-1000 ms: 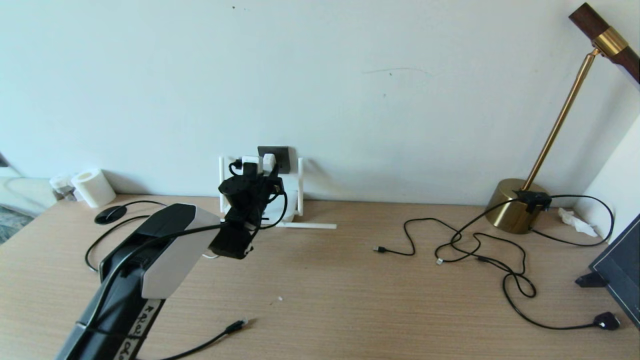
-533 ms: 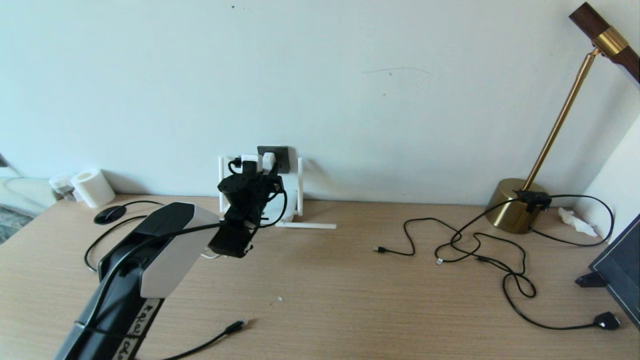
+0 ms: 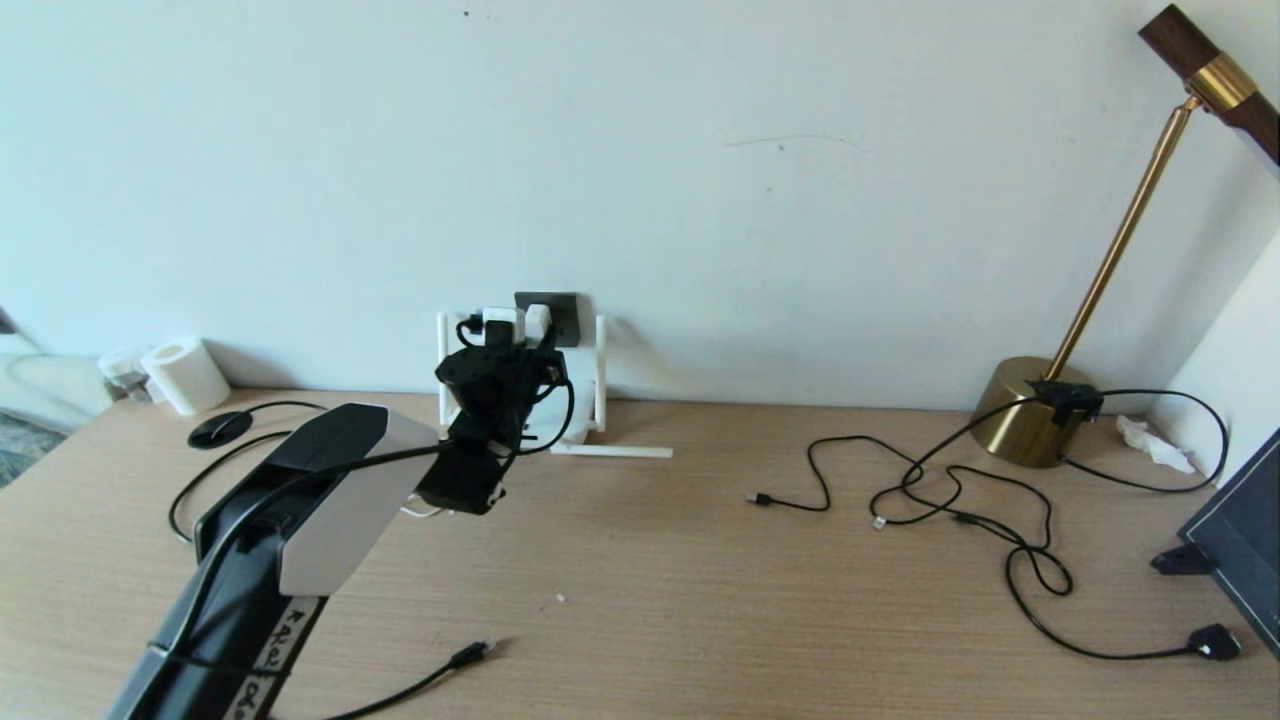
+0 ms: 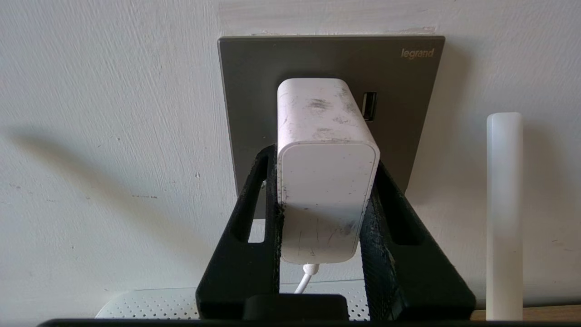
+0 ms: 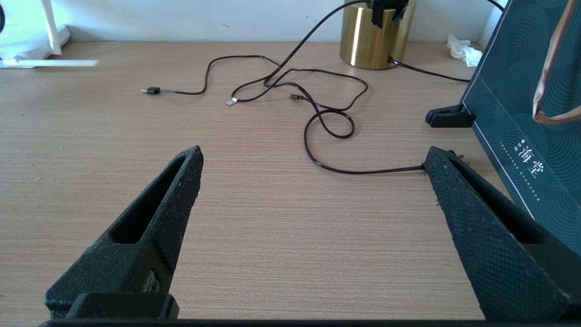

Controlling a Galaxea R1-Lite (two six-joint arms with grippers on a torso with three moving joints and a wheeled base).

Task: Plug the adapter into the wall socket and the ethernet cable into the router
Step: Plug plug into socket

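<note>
The white adapter [image 4: 327,181] sits flat against the dark grey wall socket [image 4: 254,91], its thin white cord hanging below. My left gripper [image 4: 324,159] is shut on the adapter, one black finger on each side. In the head view the adapter [image 3: 538,322] shows at the wall socket [image 3: 562,308], above the router, with the left gripper [image 3: 505,345] in front of it. The white router [image 4: 150,304] lies under the socket, mostly hidden; one antenna [image 3: 600,370] stands upright. The ethernet cable [image 3: 470,655] lies loose near the table's front edge. My right gripper [image 5: 313,152] hangs open over bare table.
Thin black cables [image 3: 950,500] sprawl at the right, running to a brass lamp base [image 3: 1030,410]. A dark teal box [image 5: 522,113] stands at the far right. One router antenna [image 3: 610,452] lies flat on the table. A white roll [image 3: 185,375] sits at the back left.
The left arm has edged slightly to the left and toward the wall, still holding the adapter at the socket. Nothing else has moved.
</note>
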